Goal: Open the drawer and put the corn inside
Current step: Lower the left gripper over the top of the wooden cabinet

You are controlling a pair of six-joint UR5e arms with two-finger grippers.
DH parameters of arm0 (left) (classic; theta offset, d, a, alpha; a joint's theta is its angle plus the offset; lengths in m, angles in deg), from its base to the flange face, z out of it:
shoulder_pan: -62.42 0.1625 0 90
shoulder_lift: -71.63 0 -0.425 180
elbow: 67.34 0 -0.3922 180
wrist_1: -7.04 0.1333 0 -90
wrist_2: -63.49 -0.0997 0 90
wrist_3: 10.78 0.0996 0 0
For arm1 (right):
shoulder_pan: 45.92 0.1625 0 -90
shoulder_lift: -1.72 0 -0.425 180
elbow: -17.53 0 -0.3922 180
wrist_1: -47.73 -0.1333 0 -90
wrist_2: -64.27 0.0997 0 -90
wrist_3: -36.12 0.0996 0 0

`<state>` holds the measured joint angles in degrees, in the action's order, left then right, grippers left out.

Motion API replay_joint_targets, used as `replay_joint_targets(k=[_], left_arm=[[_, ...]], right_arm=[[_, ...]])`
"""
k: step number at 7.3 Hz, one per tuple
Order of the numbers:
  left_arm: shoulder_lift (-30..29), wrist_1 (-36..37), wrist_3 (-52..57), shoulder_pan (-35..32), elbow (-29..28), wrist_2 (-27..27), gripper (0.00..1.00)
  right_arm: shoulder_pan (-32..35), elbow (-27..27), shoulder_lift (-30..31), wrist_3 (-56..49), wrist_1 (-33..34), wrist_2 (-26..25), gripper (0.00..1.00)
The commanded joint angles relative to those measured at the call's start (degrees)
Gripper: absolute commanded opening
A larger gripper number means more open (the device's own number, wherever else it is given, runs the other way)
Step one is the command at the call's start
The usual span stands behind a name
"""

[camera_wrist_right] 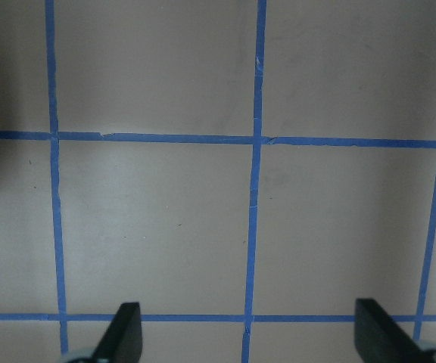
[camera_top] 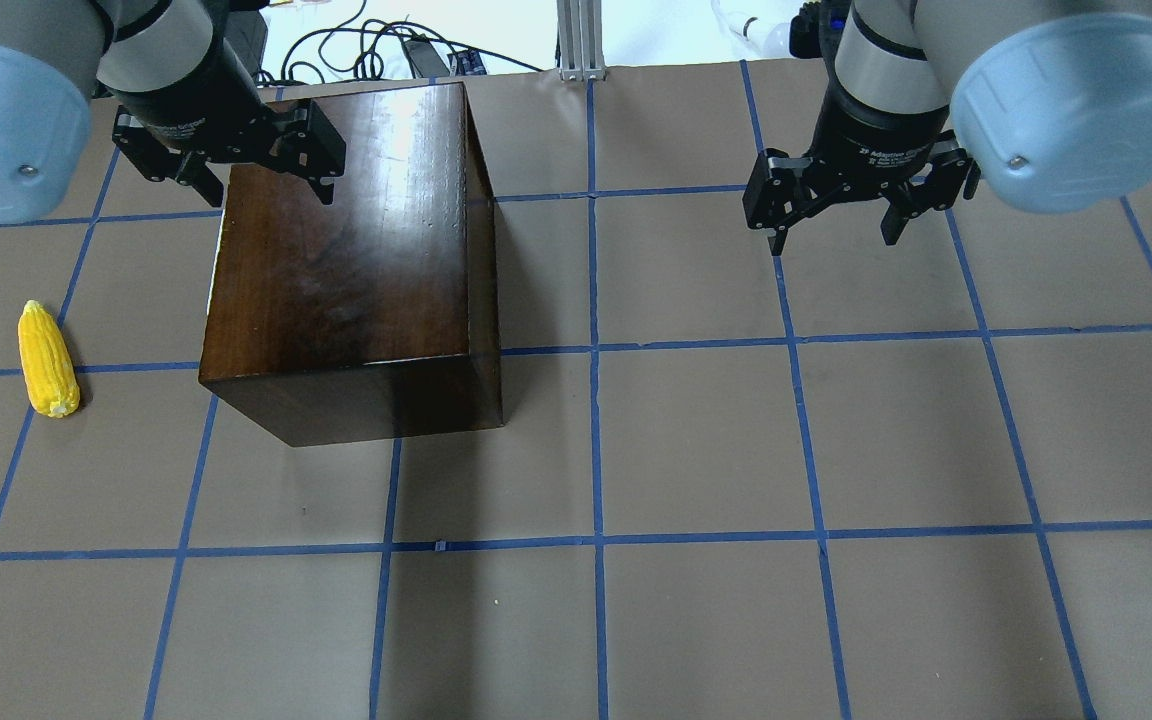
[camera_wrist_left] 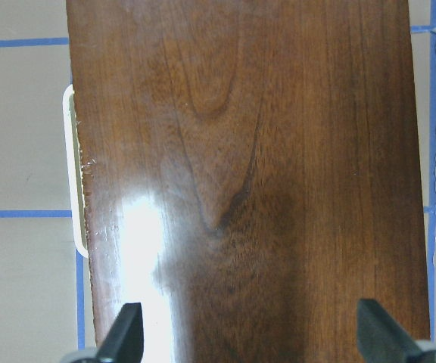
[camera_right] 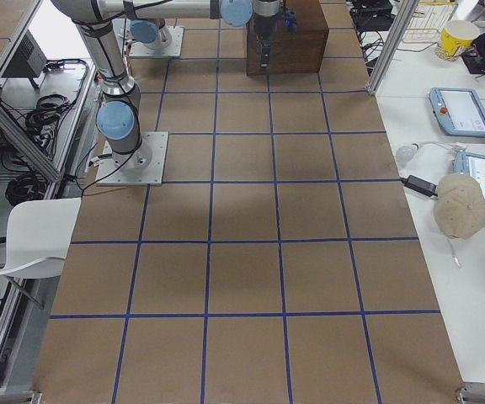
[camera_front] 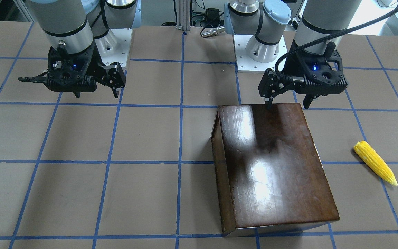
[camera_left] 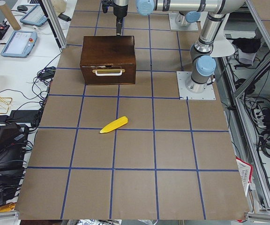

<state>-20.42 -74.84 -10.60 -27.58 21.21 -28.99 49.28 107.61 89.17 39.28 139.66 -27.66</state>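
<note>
The glossy dark-brown box [camera_top: 356,270] stands on the table's left half. Its drawer [camera_left: 108,73] is shut; the front panel with a white handle [camera_wrist_left: 73,170] faces the robot's left. The yellow corn [camera_top: 48,360] lies on the table left of the box, apart from it, and also shows in the front-facing view [camera_front: 375,163]. My left gripper [camera_top: 261,190] is open and empty, hovering over the box's top near its far end; it also shows in the left wrist view [camera_wrist_left: 250,336]. My right gripper [camera_top: 833,232] is open and empty above bare table on the right half.
The brown table [camera_top: 696,450] carries a blue tape grid. The arm bases stand on white plates [camera_front: 254,62] at the robot's edge. Cables [camera_top: 386,45] and a metal post [camera_top: 576,40] lie beyond the far edge. Desks with tablets [camera_right: 461,109] border the operators' side.
</note>
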Motion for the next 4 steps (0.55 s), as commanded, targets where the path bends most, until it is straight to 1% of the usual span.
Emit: replay_joint_targets(k=[1,4], left_arm=[[-0.1,0.0,0.0,0.0,0.0,0.1,1.00],[0.0,0.0,0.3,-0.3,0.2,0.0,1.00]], right_arm=[[0.0,0.0,0.0,0.0,0.0,0.0,1.00],[0.0,0.0,0.0,0.0,0.0,0.0,1.00]])
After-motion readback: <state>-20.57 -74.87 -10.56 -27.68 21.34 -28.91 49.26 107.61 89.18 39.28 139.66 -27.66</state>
